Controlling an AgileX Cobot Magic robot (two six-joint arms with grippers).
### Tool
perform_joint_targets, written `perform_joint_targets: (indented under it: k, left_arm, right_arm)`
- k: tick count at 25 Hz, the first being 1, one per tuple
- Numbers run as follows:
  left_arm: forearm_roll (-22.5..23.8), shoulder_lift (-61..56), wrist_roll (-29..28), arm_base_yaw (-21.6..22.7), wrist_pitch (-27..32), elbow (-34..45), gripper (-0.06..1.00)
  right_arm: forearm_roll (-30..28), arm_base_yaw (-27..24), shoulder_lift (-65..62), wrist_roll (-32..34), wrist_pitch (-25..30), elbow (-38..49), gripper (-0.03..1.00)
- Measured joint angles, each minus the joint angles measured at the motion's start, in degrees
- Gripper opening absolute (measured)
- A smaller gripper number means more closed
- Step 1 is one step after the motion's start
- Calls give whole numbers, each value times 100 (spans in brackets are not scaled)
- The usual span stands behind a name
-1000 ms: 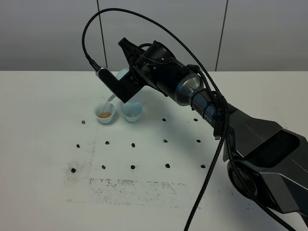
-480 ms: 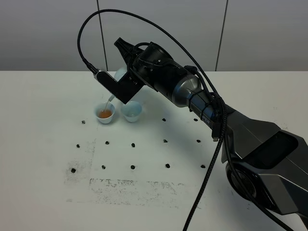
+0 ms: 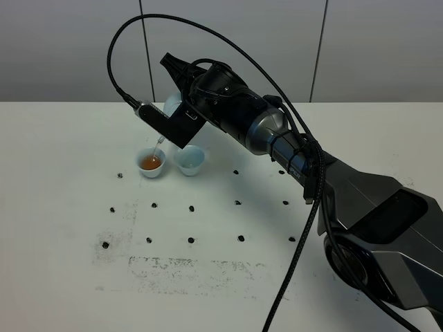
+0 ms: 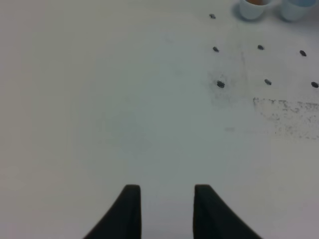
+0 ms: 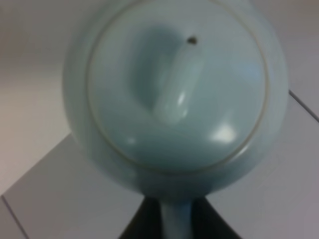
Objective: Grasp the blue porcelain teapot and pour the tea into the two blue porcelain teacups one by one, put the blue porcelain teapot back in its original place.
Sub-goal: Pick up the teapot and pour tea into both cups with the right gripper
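The blue porcelain teapot (image 3: 172, 105) hangs tilted above the table, with my right gripper (image 3: 183, 86) shut on its loop handle. Its thin spout (image 3: 159, 142) points down over the left teacup (image 3: 151, 164), which holds orange-brown tea. Beside it on the right, the second teacup (image 3: 188, 160) shows no tea. The right wrist view is filled by the teapot's knobbed lid (image 5: 174, 84); the handle runs between the dark fingers (image 5: 142, 224) of the right gripper (image 5: 174, 225). My left gripper (image 4: 167, 211) hovers over bare table, jaws apart with nothing between them, and both teacups (image 4: 250, 7) lie far ahead of it.
Rows of small black dots (image 3: 191, 207) mark the white table (image 3: 62, 207), with a scuffed grey patch (image 3: 194, 266) nearer the front. The right arm's bulky base (image 3: 387, 235) fills the right side, and its black cable (image 3: 291, 263) loops over the table.
The right gripper has tipped the teapot a little further and shifted slightly up and left. More tea shows in the left teacup. The left gripper has not moved.
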Motion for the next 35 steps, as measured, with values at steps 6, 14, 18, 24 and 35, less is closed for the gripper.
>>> perform_joint_targets:
  k: [6, 14, 18, 24, 35]
  left_arm:
    - [0, 0, 0, 0, 0, 0, 29]
    - [0, 0, 0, 0, 0, 0, 29]
    - [0, 0, 0, 0, 0, 0, 29]
    - [0, 0, 0, 0, 0, 0, 29]
    - [0, 0, 0, 0, 0, 0, 29]
  right_arm:
    - [-18, 6, 0, -55, -25, 0, 3]
    - [129, -1, 0, -60, -44, 0, 3]
    - [561, -70, 0, -60, -7, 0, 3]
    - [1128, -214, 0, -47, 100, 0, 3]
    - [3136, -399, -177, 54, 705, 0, 3]
